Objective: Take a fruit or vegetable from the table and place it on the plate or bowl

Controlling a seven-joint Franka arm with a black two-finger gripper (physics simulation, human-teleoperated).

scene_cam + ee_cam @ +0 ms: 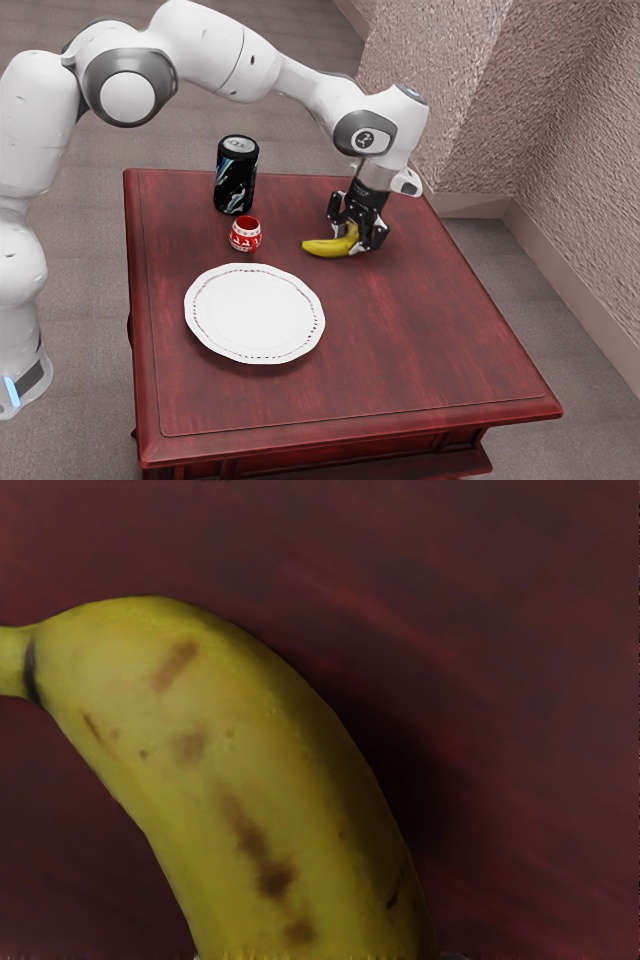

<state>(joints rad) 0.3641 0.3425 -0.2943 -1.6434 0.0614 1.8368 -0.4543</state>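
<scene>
The white arm [210, 50] comes in from the exterior view's upper left and bends down over the far part of a dark red wooden table [420, 330]. Its black gripper [357, 240] points straight down, low over the tabletop, at the end of a banana [322, 247] nearer the exterior view's right. The two fingers [338, 222] stand spread, one on each side of that end, not clenched; the banana sits between them and lies on the wood, its other end pointing toward the exterior view's left.

In the wrist view the banana [240, 800] shows just under the hand: yellow skin with brown flecks and streaks, a dark ring at the neck of its short stem, and the red wood all around it.

A white plate [255, 312] with a scalloped rim lies flat on the table, nearer the front edge than the banana and apart from it. Nothing lies on the plate. A small red cup [245, 234] with white markings stands between the plate and a black can [236, 175], which stands upright near the table's far edge. The cup and the can are toward the exterior view's left of the banana, clear of the gripper.
</scene>
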